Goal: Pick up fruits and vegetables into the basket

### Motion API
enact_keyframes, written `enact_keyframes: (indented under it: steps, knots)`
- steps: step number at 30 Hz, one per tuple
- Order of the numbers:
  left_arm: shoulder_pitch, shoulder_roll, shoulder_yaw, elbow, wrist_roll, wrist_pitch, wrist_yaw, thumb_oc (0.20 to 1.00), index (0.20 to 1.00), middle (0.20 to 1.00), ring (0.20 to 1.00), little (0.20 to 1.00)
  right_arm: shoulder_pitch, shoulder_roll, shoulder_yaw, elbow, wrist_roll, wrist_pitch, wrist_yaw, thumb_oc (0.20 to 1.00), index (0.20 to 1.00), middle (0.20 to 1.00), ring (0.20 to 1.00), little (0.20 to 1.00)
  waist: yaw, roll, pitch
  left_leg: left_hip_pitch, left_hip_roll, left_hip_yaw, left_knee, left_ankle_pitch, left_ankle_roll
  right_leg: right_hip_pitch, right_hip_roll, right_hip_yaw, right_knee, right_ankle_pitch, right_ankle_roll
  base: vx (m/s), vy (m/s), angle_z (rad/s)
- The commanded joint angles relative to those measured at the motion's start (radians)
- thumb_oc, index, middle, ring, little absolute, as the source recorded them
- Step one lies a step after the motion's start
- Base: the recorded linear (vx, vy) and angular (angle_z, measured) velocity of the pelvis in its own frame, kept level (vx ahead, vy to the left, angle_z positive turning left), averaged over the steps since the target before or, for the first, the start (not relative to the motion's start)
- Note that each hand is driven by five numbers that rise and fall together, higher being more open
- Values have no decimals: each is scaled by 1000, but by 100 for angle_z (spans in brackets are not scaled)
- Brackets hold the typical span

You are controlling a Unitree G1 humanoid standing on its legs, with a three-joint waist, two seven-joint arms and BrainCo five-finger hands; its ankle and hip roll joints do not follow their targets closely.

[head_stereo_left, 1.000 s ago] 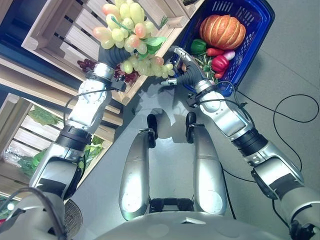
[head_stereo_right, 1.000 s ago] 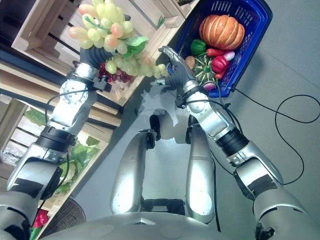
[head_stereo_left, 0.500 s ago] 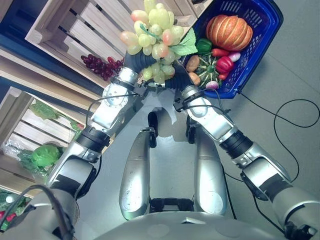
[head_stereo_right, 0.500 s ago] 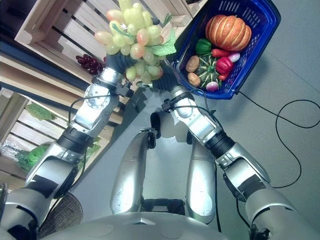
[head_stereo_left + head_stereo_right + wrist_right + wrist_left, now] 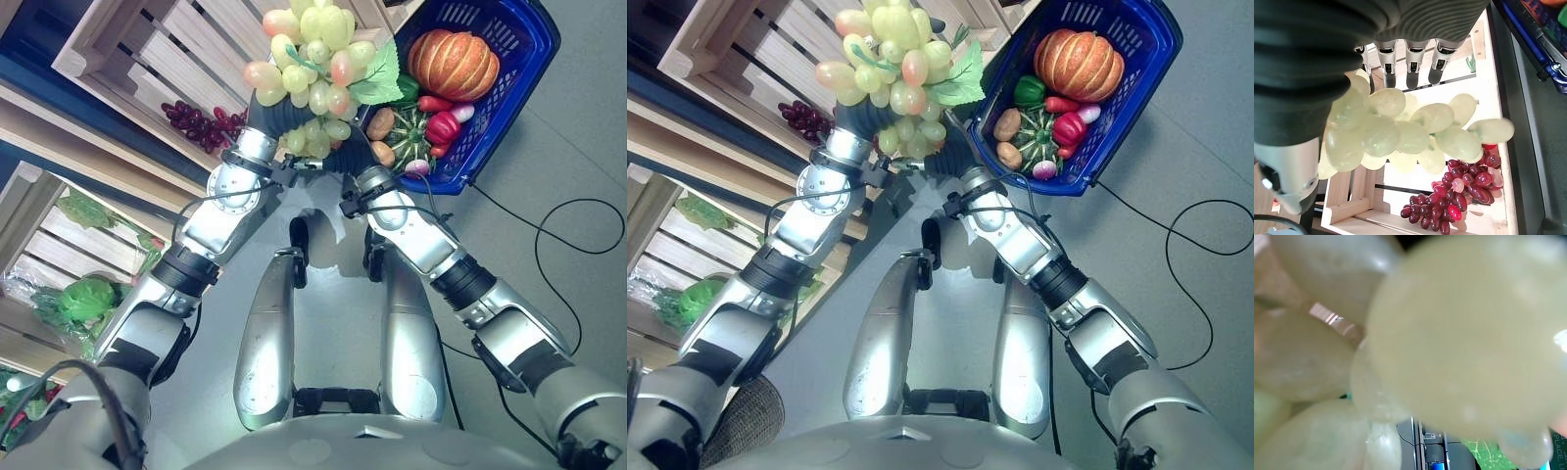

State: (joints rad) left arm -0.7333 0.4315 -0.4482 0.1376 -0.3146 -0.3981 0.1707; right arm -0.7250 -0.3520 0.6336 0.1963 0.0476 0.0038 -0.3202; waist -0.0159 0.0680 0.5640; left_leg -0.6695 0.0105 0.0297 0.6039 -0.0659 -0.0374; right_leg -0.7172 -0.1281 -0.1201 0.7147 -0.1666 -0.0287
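Grapes (image 5: 315,61), a green bunch with a leaf, are raised between both arms just left of the blue basket (image 5: 529,108); over the last second the bunch has travelled from above the wooden crate (image 5: 147,59) toward the basket's near-left rim, so the judged step is the carry, with release into the basket still to come. Left hand (image 5: 266,116) sits under the bunch, fingers hidden by fruit; it is holding the bunch. Basket already holds a pumpkin (image 5: 453,61), peppers and other vegetables. Purple grapes (image 5: 201,119) remain in the crate.

Right eye view: same arrangement; right hand (image 5: 942,162) meets the bunch's lower end from the right.

Left wrist view: pale grapes press against the lens.

Right wrist view: right hand's fingers (image 5: 1409,63) lie straight and relaxed over the bunch, open and not yet holding it; purple grapes lie in the crate beyond.
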Motion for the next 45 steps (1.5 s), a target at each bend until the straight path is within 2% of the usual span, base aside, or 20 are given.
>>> enact_keyframes:
  steps: [1,4,8,13,14,15,22,26,35,39,40,41,42,43,44,45]
  knots:
    - [-56,-19,-12,-104,46,-58,67,200,200,200,200,200,-89,36,13,-86,-30,-60,-8,1000,1000,1000,1000,1000,5,-12,-44,59,-84,81,-40,-114,84,61,25,-27,-75,-6,45,-10,-11,6]
    - [-39,-27,-6,-95,-9,-12,61,200,200,200,200,200,-81,34,7,-91,-11,-68,0,1000,1000,1000,1000,1000,6,-12,-44,62,-85,79,-39,-115,84,63,24,-27,-73,-7,45,-1,-6,3]
    - [-16,-44,-5,-87,-63,19,42,200,200,200,200,200,-80,41,3,-82,-12,-80,8,1000,1000,1000,1000,1000,10,-11,-44,63,-87,76,-43,-112,83,67,24,-30,-78,-6,46,0,0,0]
    - [20,-72,-12,-101,-117,31,16,200,200,200,200,200,-71,46,-5,-91,-4,-101,3,1000,1000,1000,1000,1000,13,-10,-44,59,-91,71,-39,-113,85,68,22,-33,-81,-5,46,0,0,0]
    - [29,-83,-14,-106,-134,38,9,200,200,200,200,200,-71,50,-5,-90,7,-112,14,457,457,457,457,457,15,-9,-44,58,-91,72,-42,-112,86,66,21,-35,-83,-5,46,0,0,0]
    - [36,-87,-15,-109,-151,39,1,200,200,200,200,200,-68,52,-7,-94,13,-126,14,200,200,200,200,200,16,-9,-44,56,-91,70,-42,-112,86,64,21,-36,-83,-4,46,0,0,0]
    - [81,-112,-31,-136,-249,70,-48,200,200,200,200,200,-53,48,-14,-106,81,-166,51,200,200,200,200,200,23,-9,-44,50,-96,64,-42,-113,91,63,16,-46,-87,-3,46,-2,-19,5]
    - [97,-113,-38,-143,-263,63,-66,200,200,200,200,200,-44,45,-16,-104,103,-153,64,200,200,200,200,200,24,-11,-44,46,-97,64,-39,-114,93,61,14,-49,-87,-2,45,0,-19,6]
    - [102,-117,-54,-161,-274,24,-93,200,200,200,200,200,-28,51,-8,-46,126,-73,79,200,200,200,200,200,24,-10,-44,42,-94,68,-46,-110,98,51,13,-52,-84,1,42,1,-3,1]
    - [91,-123,-66,-161,-285,32,-117,200,200,200,200,200,-29,61,-2,-30,149,-64,113,200,200,200,200,200,22,-10,-44,43,-91,70,-51,-108,99,50,13,-53,-85,2,41,0,0,0]
    - [87,-124,-70,-161,-294,58,-138,200,200,200,200,200,-29,63,-3,-30,162,-68,127,200,200,200,200,200,21,-9,-44,42,-91,70,-52,-107,99,49,12,-53,-84,3,41,71,3,0]
    - [86,-128,-82,-158,-284,112,-164,470,470,470,470,470,-22,68,-1,-30,180,-74,140,200,200,200,200,200,20,-10,-44,63,-91,65,-43,-137,95,66,13,-46,-70,-26,52,66,0,0]
    - [83,-126,-93,-157,-273,141,-172,1000,1000,1000,1000,1000,-25,67,-3,-36,201,-77,154,200,200,200,200,200,18,-9,-44,63,-89,67,-45,-136,94,66,12,-47,-72,-25,53,67,0,0]
    - [78,-125,-103,-151,-272,169,-221,1000,1000,1000,1000,1000,-25,69,-8,-38,220,-85,172,200,200,200,200,200,16,-9,-44,65,-89,68,-45,-136,94,66,12,-46,-71,-24,54,-81,0,0]
    - [68,-122,-105,-151,-263,184,-243,1000,1000,1000,1000,1000,-34,66,-11,-41,228,-92,178,200,200,200,200,200,14,-9,-44,46,-86,76,-56,-106,98,49,10,-55,-85,4,46,0,0,0]
    - [71,-119,-119,-149,-238,217,-283,1000,1000,1000,1000,1000,-29,64,-13,-47,246,-106,193,200,200,200,200,200,13,-8,-44,71,-87,72,-49,-137,93,69,11,-48,-72,-26,55,0,0,0]
